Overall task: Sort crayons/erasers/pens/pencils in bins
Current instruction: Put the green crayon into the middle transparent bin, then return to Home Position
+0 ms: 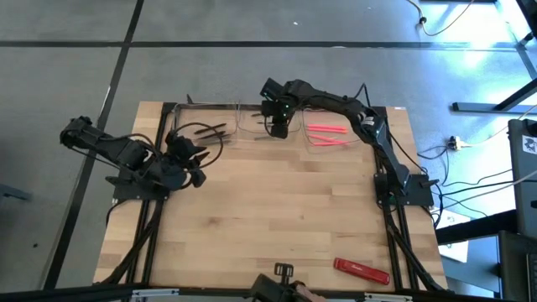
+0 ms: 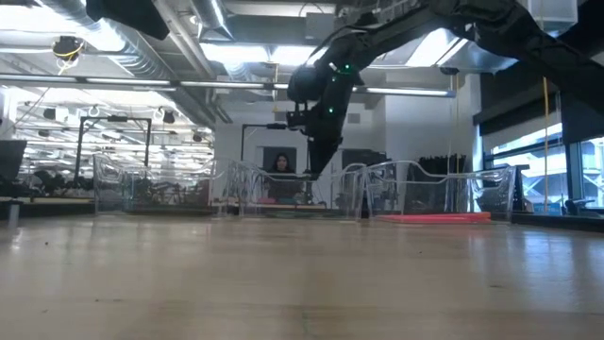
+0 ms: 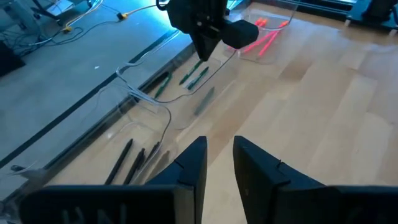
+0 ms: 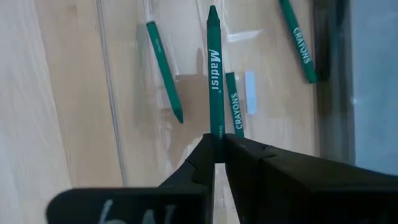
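Note:
My right gripper (image 1: 277, 128) hangs over the middle clear bin (image 1: 252, 111) at the table's far edge, shut on a green crayon (image 4: 214, 68). Three more green crayons (image 4: 163, 68) lie flat on that bin's floor. Black-brown pens (image 1: 205, 132) lie in the left bin (image 1: 179, 126), and pink-red sticks (image 1: 327, 134) lie in the right bin (image 1: 337, 148). My left gripper (image 1: 195, 159) waits open, just near of the left bin, touching nothing; its fingers (image 3: 193, 158) show a narrow gap in the left wrist view. My right gripper (image 4: 217, 140) pinches the green crayon by its blunt end (image 4: 216, 127) between the two fingertips. The fingers come from above, pointing down, and stand across the crayon. The crayon sticks out sideways from the fingertips, about level over the bin's floor.
A wide flat red bar (image 1: 362, 270) lies near the table's near right corner. Black frame rails (image 1: 159, 210) run along the table's left and right sides. The bins' clear walls (image 2: 415, 189) stand in a row at the far edge. A person (image 2: 281, 168) sits beyond the table.

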`<state>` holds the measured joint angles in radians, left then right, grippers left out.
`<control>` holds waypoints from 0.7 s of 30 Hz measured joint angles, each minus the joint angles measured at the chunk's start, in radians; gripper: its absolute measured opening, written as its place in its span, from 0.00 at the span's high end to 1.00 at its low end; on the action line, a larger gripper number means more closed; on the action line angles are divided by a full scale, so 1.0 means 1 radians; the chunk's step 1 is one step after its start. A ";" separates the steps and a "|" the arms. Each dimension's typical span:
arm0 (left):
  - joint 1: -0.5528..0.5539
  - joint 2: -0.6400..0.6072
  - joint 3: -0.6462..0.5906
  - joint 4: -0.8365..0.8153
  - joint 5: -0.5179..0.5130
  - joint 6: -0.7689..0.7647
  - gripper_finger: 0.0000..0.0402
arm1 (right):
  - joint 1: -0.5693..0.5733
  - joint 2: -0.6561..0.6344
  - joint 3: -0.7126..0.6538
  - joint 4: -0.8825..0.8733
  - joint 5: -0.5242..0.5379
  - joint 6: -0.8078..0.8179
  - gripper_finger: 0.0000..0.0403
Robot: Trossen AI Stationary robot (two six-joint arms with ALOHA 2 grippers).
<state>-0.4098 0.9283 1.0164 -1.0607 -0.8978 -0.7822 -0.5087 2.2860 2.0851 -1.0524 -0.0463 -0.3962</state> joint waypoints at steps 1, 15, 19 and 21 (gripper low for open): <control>0.000 0.000 0.000 0.000 0.000 0.000 0.82 | 0.000 0.000 -0.005 -0.002 0.000 0.000 0.93; 0.000 0.000 0.000 0.000 0.002 0.000 0.82 | 0.000 -0.002 -0.007 0.007 0.095 0.033 0.65; 0.000 0.000 0.000 -0.001 0.002 0.000 0.83 | 0.000 -0.009 0.027 -0.056 0.158 0.083 0.64; 0.000 -0.002 0.000 -0.002 0.010 0.006 0.87 | 0.000 -0.011 0.079 -0.121 0.157 0.117 0.68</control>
<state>-0.4095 0.9268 1.0164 -1.0628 -0.8875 -0.7763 -0.5087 2.2754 2.1637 -1.1730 0.1106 -0.2788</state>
